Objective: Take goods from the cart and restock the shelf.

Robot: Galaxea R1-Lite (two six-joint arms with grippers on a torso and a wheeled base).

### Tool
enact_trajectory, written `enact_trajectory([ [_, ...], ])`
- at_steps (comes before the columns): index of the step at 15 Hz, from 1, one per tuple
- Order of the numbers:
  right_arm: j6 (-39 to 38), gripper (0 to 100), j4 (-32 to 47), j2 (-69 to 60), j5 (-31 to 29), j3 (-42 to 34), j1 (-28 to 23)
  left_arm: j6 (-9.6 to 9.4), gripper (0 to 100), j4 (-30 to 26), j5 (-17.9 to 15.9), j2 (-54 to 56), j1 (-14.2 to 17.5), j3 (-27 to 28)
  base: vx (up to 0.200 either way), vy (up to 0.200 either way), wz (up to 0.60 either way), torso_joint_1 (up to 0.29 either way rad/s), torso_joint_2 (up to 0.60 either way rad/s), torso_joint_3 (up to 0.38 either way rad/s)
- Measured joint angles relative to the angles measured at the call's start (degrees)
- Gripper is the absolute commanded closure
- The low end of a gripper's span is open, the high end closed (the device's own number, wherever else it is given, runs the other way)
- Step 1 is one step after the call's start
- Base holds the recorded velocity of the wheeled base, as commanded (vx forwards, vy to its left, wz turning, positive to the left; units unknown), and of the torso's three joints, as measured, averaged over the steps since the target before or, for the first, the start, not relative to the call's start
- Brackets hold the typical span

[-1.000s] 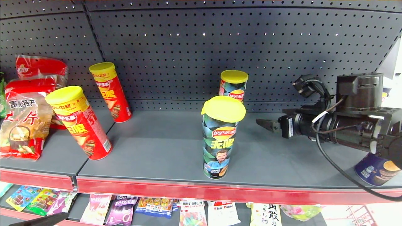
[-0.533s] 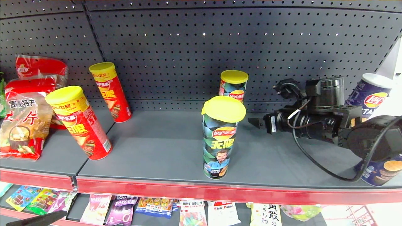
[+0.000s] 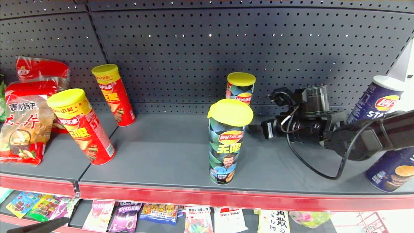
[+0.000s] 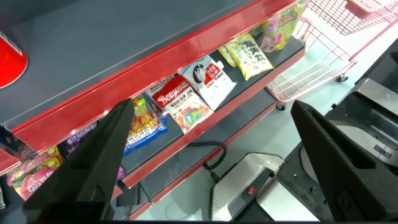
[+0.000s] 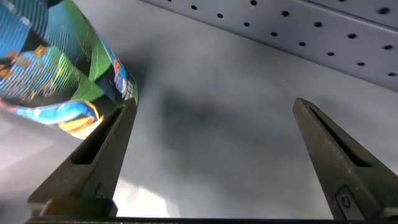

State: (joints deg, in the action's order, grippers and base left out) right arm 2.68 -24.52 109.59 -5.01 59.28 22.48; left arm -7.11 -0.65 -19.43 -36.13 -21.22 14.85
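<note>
Grey metal shelf (image 3: 168,152) with a red front lip and a perforated back panel (image 3: 194,48) spans the head view.

- Centre of frame: 1 green-and-blue chip can (image 3: 226,142) with a yellow lid, upright near the front lip. A 2nd can of the same kind (image 3: 240,87) stands behind it, close to the back panel.
- Left of frame: 2 red chip cans with yellow lids, one near the front (image 3: 82,126), one farther back (image 3: 114,94). Red snack bags (image 3: 22,126) sit at the far left edge.
- Right edge: 2 dark blue chip cans, one at the rear (image 3: 376,98), one at the front (image 3: 393,170) and partly cut off by the frame.
- Right gripper (image 5: 214,106): reaches in from the right, level over the shelf, tip just to the right of the front green-and-blue can and between the 2 cans in depth. Fingers spread wide, nothing between them; bare shelf lies beneath. The rear green-and-blue can sits just outside one finger; contact cannot be judged.
- Left gripper (image 4: 211,109): low, below the shelf lip. Fingers wide apart, holding nothing.
- Left wrist view: snack packets (image 4: 186,106) on the lower shelf; pink wire cart (image 4: 339,15) in the upper right of the frame.
</note>
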Motion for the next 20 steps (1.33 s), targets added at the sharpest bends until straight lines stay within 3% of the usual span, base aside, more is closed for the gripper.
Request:
enact_trajectory([
  [20, -0.15, 0, 0.02, 2.67, 0.45, 2.93, 2.27, 0.09, 0, 0.05, 0.02, 0.17, 0.01, 0.02, 0.000, 0.000, 0.00, 0.000, 0.00, 0.000],
])
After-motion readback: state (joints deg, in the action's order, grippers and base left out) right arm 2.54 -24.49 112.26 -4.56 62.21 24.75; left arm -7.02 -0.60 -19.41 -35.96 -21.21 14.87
